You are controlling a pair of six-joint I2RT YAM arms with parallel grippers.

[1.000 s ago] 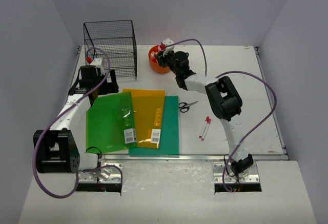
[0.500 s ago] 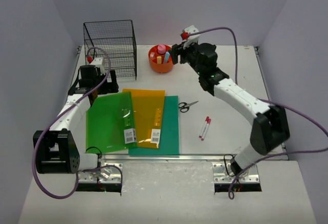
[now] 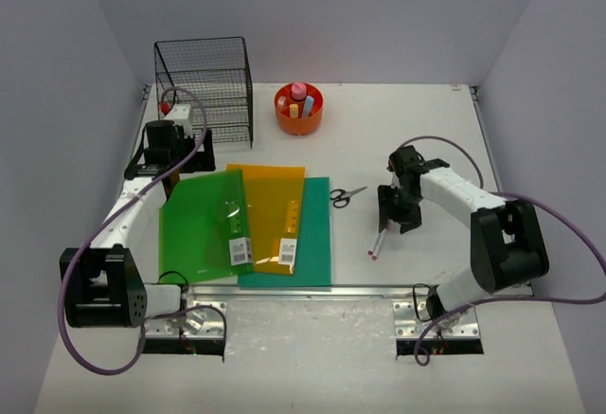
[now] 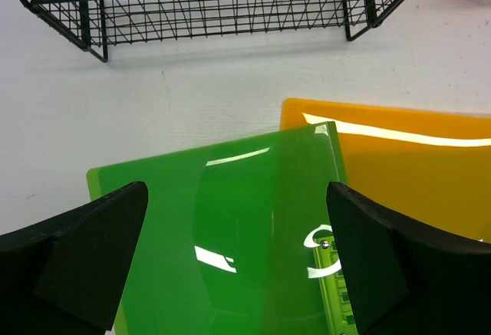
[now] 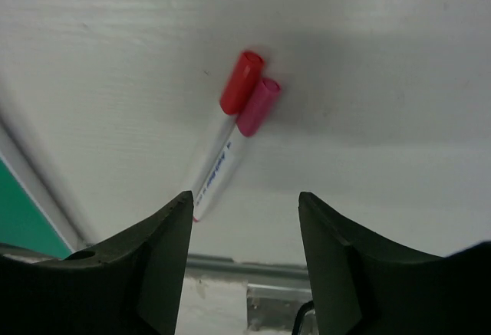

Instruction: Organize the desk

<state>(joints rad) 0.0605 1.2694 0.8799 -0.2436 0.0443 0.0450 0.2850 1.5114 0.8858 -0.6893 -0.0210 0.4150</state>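
The desk (image 3: 426, 130) is a white tabletop with a metal rail (image 3: 360, 290) along its front. Two white markers (image 3: 379, 238), one red-capped and one pink-capped (image 5: 247, 97), lie side by side at the front right. My right gripper (image 3: 392, 213) hovers just behind them, open, with nothing between its fingers (image 5: 153, 258). A green folder (image 3: 201, 226) overlaps an orange folder (image 3: 275, 215) and a teal one (image 3: 317, 243) at the front left. My left gripper (image 3: 170, 162) stands wide open above the green folder's (image 4: 230, 228) far edge, empty.
A black wire basket (image 3: 204, 87) stands at the back left, with an orange pen cup (image 3: 298, 109) holding several items beside it. Small scissors (image 3: 347, 194) lie between the folders and the markers. Pale grey walls enclose the desk.
My right arm left the orange cup at the back, swung out to the right, then came down low behind the two markers. The left arm has not moved.
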